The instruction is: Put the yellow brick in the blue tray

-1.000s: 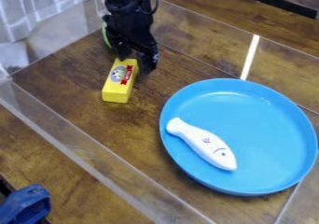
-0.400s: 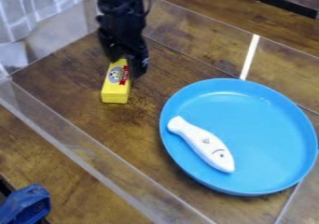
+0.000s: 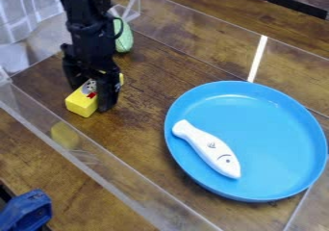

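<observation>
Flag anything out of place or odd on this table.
The white fish lies in the blue tray, while the yellow brick meant for it sits outside on the wood, between the open hand's fingers.

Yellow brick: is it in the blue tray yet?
No. The yellow brick sits on the wooden table left of the blue tray, under the open gripper; only a white fish lies in the tray.

Black robot gripper (image 3: 91, 86) points straight down, jaws wide open w/ small bright yellow rectangular brick (image 3: 84, 101) between them, on dark wood table (image 3: 167, 66). Right of gripper, well apart: large round blue plastic tray (image 3: 276, 115) w/ white toy fish (image 3: 209, 147) inside. Behind gripper: green ribbed oval object (image 3: 121, 35).
</observation>
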You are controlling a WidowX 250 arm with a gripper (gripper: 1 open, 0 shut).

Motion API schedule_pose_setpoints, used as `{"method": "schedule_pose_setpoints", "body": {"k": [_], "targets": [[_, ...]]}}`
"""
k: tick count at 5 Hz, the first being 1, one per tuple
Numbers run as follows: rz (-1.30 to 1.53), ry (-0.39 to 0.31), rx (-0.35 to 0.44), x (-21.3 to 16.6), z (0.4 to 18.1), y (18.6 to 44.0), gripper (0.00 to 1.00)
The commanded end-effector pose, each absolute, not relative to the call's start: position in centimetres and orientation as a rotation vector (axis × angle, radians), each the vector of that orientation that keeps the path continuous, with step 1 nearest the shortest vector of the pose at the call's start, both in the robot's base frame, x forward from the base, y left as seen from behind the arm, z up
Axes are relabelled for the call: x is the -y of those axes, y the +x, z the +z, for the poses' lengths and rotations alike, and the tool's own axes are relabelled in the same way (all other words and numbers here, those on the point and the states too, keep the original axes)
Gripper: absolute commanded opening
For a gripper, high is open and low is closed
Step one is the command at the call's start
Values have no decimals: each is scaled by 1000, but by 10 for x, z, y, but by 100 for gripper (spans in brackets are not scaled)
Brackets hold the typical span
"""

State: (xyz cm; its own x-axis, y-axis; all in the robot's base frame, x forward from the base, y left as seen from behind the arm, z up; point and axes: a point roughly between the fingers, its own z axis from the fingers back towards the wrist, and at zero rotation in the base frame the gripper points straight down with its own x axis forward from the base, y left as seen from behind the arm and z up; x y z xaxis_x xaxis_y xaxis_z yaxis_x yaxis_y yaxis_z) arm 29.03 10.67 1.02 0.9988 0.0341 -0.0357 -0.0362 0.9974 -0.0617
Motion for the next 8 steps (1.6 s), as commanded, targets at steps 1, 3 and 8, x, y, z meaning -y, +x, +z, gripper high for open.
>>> {"method": "schedule_pose_setpoints", "body": {"k": [1, 3, 8], "targets": [[4, -101, -113, -88, 5, 269, 0], [128, -115, -87, -94, 15, 268, 0], [169, -77, -52, -91, 69, 288, 0]]}}
